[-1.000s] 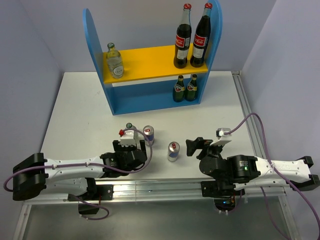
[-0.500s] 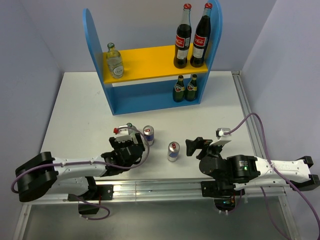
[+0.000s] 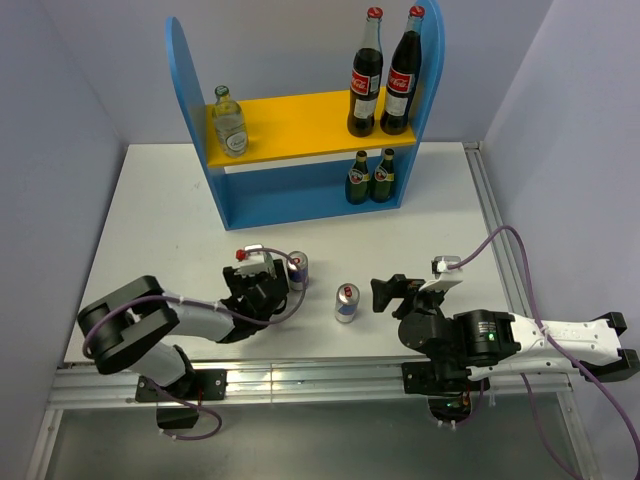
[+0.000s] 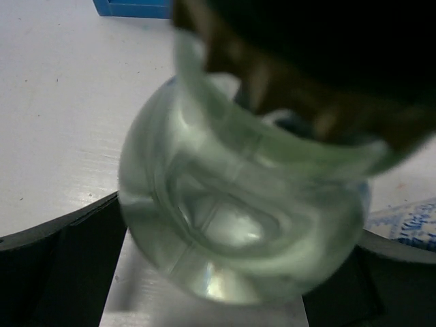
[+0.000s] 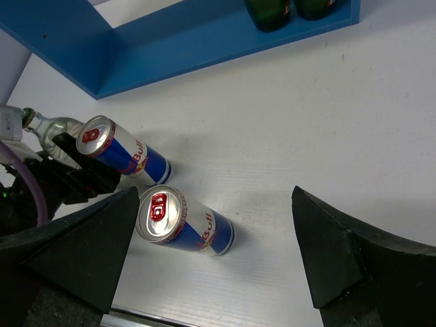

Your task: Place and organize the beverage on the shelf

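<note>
The blue shelf (image 3: pixel 186 90) stands at the back. Its yellow upper board (image 3: pixel 300 125) carries two cola bottles (image 3: pixel 366 75) (image 3: pixel 402 72) at the right and a clear bottle (image 3: pixel 229 122) at the left. A second clear bottle (image 4: pixel 238 197) stands on the table between the open fingers of my left gripper (image 3: pixel 257 272); it fills the left wrist view, and from above the gripper hides most of it. Two blue-silver cans (image 3: pixel 297 270) (image 3: pixel 346 302) stand upright nearby. My right gripper (image 3: pixel 388 292) is open, right of the nearer can (image 5: pixel 184 221), holding nothing.
Two dark green bottles (image 3: pixel 357 178) (image 3: pixel 383 175) stand on the shelf's lower level at the right. The other can (image 5: pixel 122 150) stands just beside the left gripper. Grey walls close in on both sides, and a metal rail (image 3: pixel 320 372) runs along the near edge.
The left arm has folded its elbow inward and the gripper has sunk lower around the clear bottle on the table. The right arm and both cans have not moved.
</note>
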You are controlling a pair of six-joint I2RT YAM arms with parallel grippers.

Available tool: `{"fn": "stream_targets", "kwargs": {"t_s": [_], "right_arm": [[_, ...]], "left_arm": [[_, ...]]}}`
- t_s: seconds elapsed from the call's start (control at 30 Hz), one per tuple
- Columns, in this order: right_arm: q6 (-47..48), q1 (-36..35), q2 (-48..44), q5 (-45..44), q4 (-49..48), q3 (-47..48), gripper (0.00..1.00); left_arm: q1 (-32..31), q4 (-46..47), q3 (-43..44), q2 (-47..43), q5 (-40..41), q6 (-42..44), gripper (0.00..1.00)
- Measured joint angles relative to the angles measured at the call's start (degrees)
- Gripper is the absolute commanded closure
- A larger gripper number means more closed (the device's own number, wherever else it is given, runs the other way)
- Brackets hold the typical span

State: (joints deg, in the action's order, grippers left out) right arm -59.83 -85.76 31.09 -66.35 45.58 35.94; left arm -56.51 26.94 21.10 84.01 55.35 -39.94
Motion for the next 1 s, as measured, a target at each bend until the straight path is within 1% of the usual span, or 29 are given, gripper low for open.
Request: {"fn": "stream_targets", "kwargs": {"t_s": [0.1, 0.13, 0.17, 0.3, 0.33, 0.37, 0.4, 0.47, 0.5, 0.53, 0.63, 0.73, 0.77, 0.9, 1.0], "right_arm": [[0.2, 0.0, 0.0, 0.0, 0.0, 0.0, 0.00], [0.2, 0.0, 0.0, 0.0, -0.1, 0.0, 0.00], [0.3, 0.0, 0.0, 0.0, -0.1, 0.0, 0.00], [0.3, 0.0, 0.0, 0.0, -0.2, 0.0, 0.00], [0.3, 0.0, 0.0, 0.0, -0.2, 0.0, 0.00], [0.4, 0.0, 0.0, 0.0, -0.2, 0.0, 0.00], [0.4, 0.0, 0.0, 0.0, -0.2, 0.0, 0.00], [0.5, 0.0, 0.0, 0.0, -0.2, 0.0, 0.00], [0.5, 0.0, 0.0, 0.0, -0.2, 0.0, 0.00], [0.5, 0.0, 0.0, 0.0, -0.2, 0.0, 0.00], [0.5, 0.0, 0.0, 0.0, -0.2, 0.0, 0.00], [0.6, 0.0, 0.0, 0.0, -0.2, 0.0, 0.00], [0.6, 0.0, 0.0, 0.0, -0.3, 0.0, 0.00], [0.8, 0.0, 0.1, 0.0, -0.6, 0.0, 0.00], [0.8, 0.0, 0.2, 0.0, -0.6, 0.0, 0.00]], "left_arm": [[0.5, 3.0, 0.5, 3.5, -0.2, 1.6, 0.06], [0.7, 3.9, 0.5, 4.2, -0.2, 1.9, 0.15], [0.7, 4.8, 0.5, 4.7, -0.2, 2.4, 0.20], [0.9, 7.1, 0.8, 5.2, -0.5, 4.4, 0.34], [1.0, 7.2, 0.9, 5.3, -0.4, 5.0, 0.46], [1.1, 7.3, 1.0, 5.4, -0.5, 5.5, 0.55], [1.3, 7.3, 1.0, 5.4, -0.6, 6.1, 0.75], [1.5, 7.0, 1.2, 5.4, -0.8, 6.4, 0.88], [1.6, 6.4, 1.4, 5.2, -0.9, 6.5, 0.96], [1.7, 5.6, 1.7, 4.9, -1.1, 6.5, 0.99], [1.7, -0.4, 2.4, 1.4, -1.8, 6.3, 1.00], [1.7, -9.1, 4.4, -4.7, -2.7, 5.9, 1.00], [1.7, -13.2, 5.9, -7.5, -3.0, 5.8, 1.00], [1.7, -23.5, 13.4, -14.8, -3.9, 6.2, 1.00], [1.7, -30.0, 21.1, -17.1, -4.7, 7.1, 1.00]]}}
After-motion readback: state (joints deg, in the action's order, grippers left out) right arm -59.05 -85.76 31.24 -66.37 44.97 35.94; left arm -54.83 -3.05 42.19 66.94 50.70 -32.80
